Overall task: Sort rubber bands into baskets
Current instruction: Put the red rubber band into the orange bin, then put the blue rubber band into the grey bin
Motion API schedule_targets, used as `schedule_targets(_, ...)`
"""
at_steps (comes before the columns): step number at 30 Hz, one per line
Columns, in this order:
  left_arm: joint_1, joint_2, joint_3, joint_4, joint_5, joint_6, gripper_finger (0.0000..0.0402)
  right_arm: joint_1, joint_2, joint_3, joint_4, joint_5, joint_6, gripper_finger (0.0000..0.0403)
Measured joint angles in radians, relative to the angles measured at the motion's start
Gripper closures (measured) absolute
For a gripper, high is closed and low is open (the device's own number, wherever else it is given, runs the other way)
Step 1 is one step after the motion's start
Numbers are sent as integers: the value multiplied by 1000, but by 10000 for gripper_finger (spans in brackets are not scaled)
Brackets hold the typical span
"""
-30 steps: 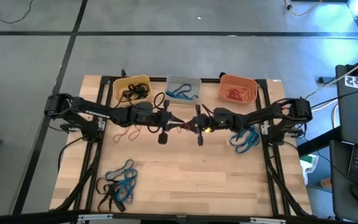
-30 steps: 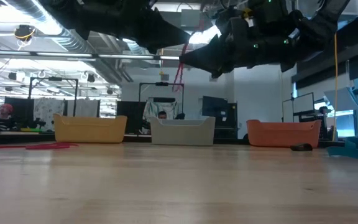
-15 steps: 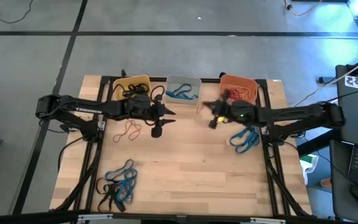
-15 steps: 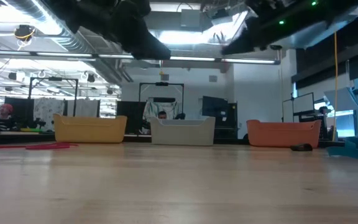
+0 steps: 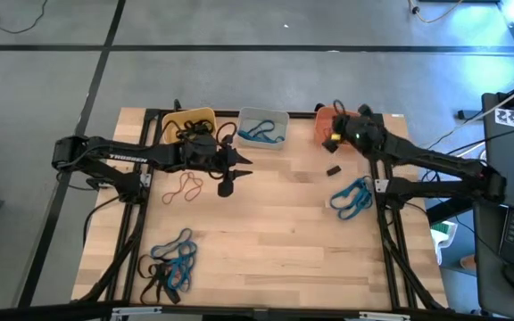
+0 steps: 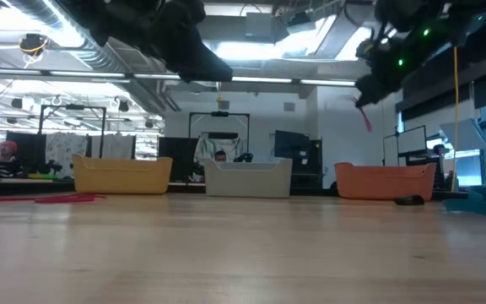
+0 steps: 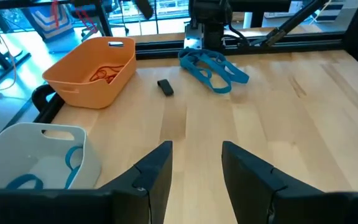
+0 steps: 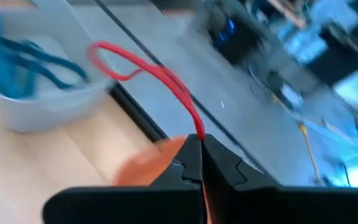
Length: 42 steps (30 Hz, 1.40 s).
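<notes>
Pale wooden table (image 5: 266,223) carries three baskets along its far edge. A red rubber band (image 8: 148,71) hangs pinched in the closed right gripper (image 8: 201,144), held up over the orange basket (image 7: 92,68) (red bands already lie inside). Beside it stand the grey basket (image 5: 263,126) and the yellow basket (image 5: 188,124). The left gripper (image 7: 194,165) hovers near the yellow one, fingers apart, holding nothing.

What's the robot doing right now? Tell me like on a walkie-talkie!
Right hand shut on red band, over orange basket. Left hand open, empty, over table. Nothing in the way.
</notes>
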Motion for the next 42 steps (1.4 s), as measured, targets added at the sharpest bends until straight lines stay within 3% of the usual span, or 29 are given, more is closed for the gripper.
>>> schedule_targets(8, -1, 0, 0, 1, 0, -8, 265, -221, 73, 0, -33, -191, 50, 402)
schedule_targets(13, -1, 0, 0, 0, 0, -7, 265, -314, 149, 0, -67, -212, 103, 402)
schedule_targets(19, -1, 0, 0, -5, 0, -7, 265, -378, 250, 0, -87, -320, 157, 402)
schedule_targets(23, -1, 0, 0, -6, 0, -7, 265, -388, 306, 0, -90, -292, 206, 396)
schedule_targets(28, -1, 0, 0, -6, 0, -7, 265, -388, 346, 0, -106, -294, 230, 355)
schedule_targets(38, -1, 0, 0, -6, 0, -8, 265, -385, 309, 33, -213, -345, 231, 215)
schedule_targets(42, -1, 0, 0, -6, 0, -4, 265, -382, 260, 85, -297, -454, 242, 192)
